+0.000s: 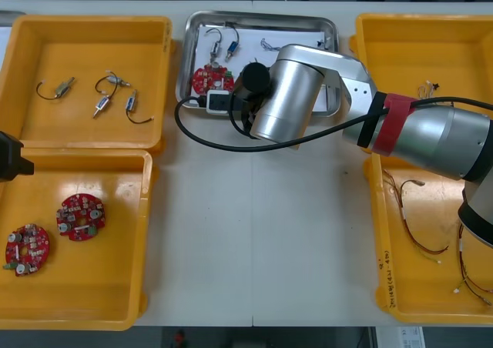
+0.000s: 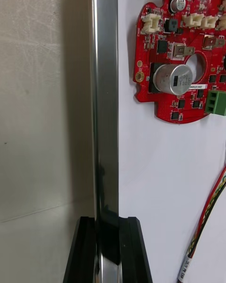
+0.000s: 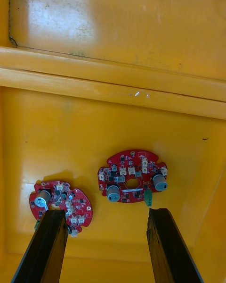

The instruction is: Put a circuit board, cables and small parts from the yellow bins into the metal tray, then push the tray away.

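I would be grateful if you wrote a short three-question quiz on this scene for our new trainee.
1. True or false: the right gripper is shut on the rim of the metal tray.
2. How many circuit boards lie in the yellow bin on the robot's left, the one nearer the robot?
3. Pick one. The left gripper is: A) open, holding nothing; B) shut on a cable; C) shut on a circuit board.

Key: 1 true; 2 two; 3 A.
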Controlling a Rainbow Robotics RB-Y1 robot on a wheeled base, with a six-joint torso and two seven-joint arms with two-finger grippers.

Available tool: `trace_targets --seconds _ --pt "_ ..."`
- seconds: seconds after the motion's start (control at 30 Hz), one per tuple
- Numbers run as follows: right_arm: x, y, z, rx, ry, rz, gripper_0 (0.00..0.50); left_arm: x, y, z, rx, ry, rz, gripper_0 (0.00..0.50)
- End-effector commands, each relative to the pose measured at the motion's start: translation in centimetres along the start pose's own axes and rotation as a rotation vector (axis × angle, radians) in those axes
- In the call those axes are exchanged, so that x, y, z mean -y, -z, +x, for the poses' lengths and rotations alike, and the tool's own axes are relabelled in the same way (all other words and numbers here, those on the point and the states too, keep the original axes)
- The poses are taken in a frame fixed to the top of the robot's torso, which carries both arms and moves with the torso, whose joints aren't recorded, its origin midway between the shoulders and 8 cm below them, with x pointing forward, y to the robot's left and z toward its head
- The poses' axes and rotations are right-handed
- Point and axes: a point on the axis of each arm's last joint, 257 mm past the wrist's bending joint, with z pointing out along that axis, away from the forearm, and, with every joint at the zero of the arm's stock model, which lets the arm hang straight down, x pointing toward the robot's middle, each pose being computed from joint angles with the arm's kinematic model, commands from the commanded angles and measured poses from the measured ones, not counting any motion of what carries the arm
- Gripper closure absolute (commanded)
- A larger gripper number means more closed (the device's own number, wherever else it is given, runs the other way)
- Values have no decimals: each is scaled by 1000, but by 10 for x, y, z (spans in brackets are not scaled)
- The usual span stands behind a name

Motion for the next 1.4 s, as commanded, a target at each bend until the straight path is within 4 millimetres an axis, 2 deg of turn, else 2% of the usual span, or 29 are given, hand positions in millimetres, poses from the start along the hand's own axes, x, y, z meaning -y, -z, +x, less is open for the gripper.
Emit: trace_targets --seconds 0.03,0.23,0.5,0.57,0.6,0.63,0.67,0.7,0.87,1.13,1.4 --pt "32 7 -11 27 99 48 500 -16 15 -6 32 -106 -52 0" --pt "44 3 -9 36 83 59 500 -16 15 -6 32 -106 -52 0" --pt "48 1 -7 38 77 67 500 -16 15 -6 32 -106 -52 0" --pt "48 1 -7 37 78 66 359 -16 15 -6 32 -106 -52 0" --pt "48 1 -7 37 80 66 222 -16 15 -6 32 -106 -52 0" --pt "48 1 -6 34 80 64 135 -16 15 -6 32 -106 -52 0" --pt "47 2 -8 35 82 63 93 -16 15 -6 32 -106 -52 0" --pt "45 3 -9 36 82 58 0 -16 15 -6 32 -106 -52 0" --pt "38 15 -17 48 13 -9 0 -16 15 -6 32 -106 -52 0" --pt "16 58 -35 66 -34 -102 0 -16 15 -6 32 -106 -52 0" --pt "-3 99 -33 68 -85 -150 0 -16 15 -6 32 -106 -52 0"
